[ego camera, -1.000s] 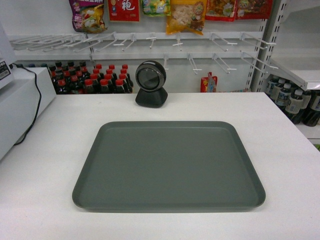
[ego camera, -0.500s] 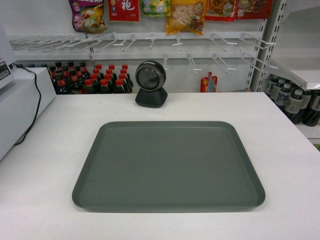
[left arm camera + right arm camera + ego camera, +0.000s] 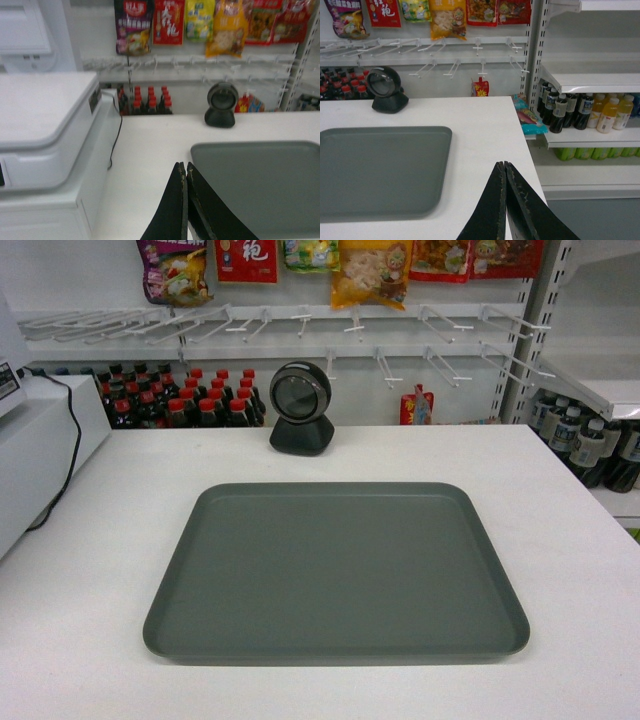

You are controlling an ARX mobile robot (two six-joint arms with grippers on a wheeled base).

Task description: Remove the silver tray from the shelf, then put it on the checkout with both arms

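The silver tray (image 3: 336, 570) lies flat on the checkout tabletop (image 3: 560, 500), both hands (image 3: 185, 172) (image 3: 504, 167) closed, empty and clear, so placing looks done.

Small retail shop, checkout corner. White checkout (image 3: 580, 540) counter with a black round-headed scanner (image 3: 301, 407) at its far edge and a white register (image 3: 45, 130) at left, black cable (image 3: 116, 137) trailing down. Far wall: white peg hooks (image 3: 300, 322) carrying bright snack packets (image 3: 372, 270). Red-capped dark bottles (image 3: 180, 400) ranked behind the counter. Right side: white shelf (image 3: 590, 77) with bottled drinks (image 3: 585, 112) below it.
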